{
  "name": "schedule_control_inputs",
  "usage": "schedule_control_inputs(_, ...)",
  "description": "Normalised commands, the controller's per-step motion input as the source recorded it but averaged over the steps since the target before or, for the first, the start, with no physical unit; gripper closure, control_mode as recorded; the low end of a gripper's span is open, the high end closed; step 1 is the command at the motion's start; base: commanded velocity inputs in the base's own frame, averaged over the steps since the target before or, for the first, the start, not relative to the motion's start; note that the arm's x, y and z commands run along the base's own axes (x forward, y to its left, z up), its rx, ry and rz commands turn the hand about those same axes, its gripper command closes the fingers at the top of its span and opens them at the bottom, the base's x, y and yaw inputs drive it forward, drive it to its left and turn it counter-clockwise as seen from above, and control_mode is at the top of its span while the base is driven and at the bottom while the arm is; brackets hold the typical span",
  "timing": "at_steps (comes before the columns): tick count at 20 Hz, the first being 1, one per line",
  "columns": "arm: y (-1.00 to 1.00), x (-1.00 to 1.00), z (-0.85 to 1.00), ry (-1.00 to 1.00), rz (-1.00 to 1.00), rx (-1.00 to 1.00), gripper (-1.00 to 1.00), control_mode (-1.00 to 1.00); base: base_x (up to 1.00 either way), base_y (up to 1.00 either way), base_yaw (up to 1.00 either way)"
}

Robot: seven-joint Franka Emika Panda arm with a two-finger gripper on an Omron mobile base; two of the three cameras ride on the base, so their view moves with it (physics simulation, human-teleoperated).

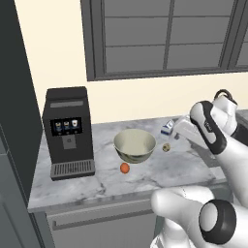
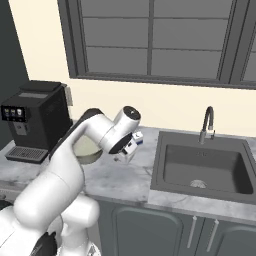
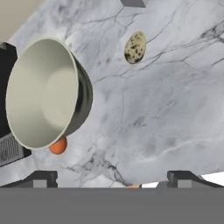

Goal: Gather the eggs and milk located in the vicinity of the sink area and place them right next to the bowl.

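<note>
a black coffee machine (image 1: 68, 131) is seen at the left end of the marble counter (image 1: 97, 181), below a dark-framed window (image 1: 164, 38). to its right the bowl (image 1: 135, 145) is set upright on the counter, cream-green inside and darker outside. the orange-brown egg (image 1: 125, 168) is found just in front of the bowl, on the side toward the counter's front edge and close beside the bowl's base. the spotted egg (image 1: 166, 147) is laid just right of the bowl, near it but apart. behind that egg, toward the wall, the milk (image 1: 167, 128) is stood on the counter, partly hidden by the white arm. in the right base view the sink (image 2: 202, 167) is recessed into the counter at the right, with its curved faucet (image 2: 207, 123) behind, well apart from the bowl. the gripper (image 3: 113, 178) is held above bare marble, between bowl and sink; in the hand view its two dark fingertips (image 3: 186, 178) are spread wide apart and nothing is gripped between them. there the bowl (image 3: 46, 94), the spotted egg (image 3: 134, 47) and the orange-brown egg (image 3: 58, 146) are all shown.
</note>
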Motion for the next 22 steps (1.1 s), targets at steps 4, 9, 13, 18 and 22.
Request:
schedule_control_inputs(4,0.00,0.18,-0.20,0.06,0.06,0.00,-1.00,-1.00,0.00,0.00,0.00)
schedule_control_inputs(9,0.00,0.12,-0.22,0.01,0.03,0.00,-1.00,-1.00,0.00,0.00,0.00)
schedule_control_inputs(13,0.00,0.11,-0.26,-0.01,0.00,0.00,-1.00,-1.00,0.00,0.00,0.00)
schedule_control_inputs(18,0.00,0.21,-0.24,-0.03,0.00,-0.02,-1.00,-1.00,0.00,0.00,0.00)
schedule_control_inputs(22,0.00,0.34,-0.17,0.00,0.00,-0.03,-1.00,-1.00,0.00,0.00,0.00)
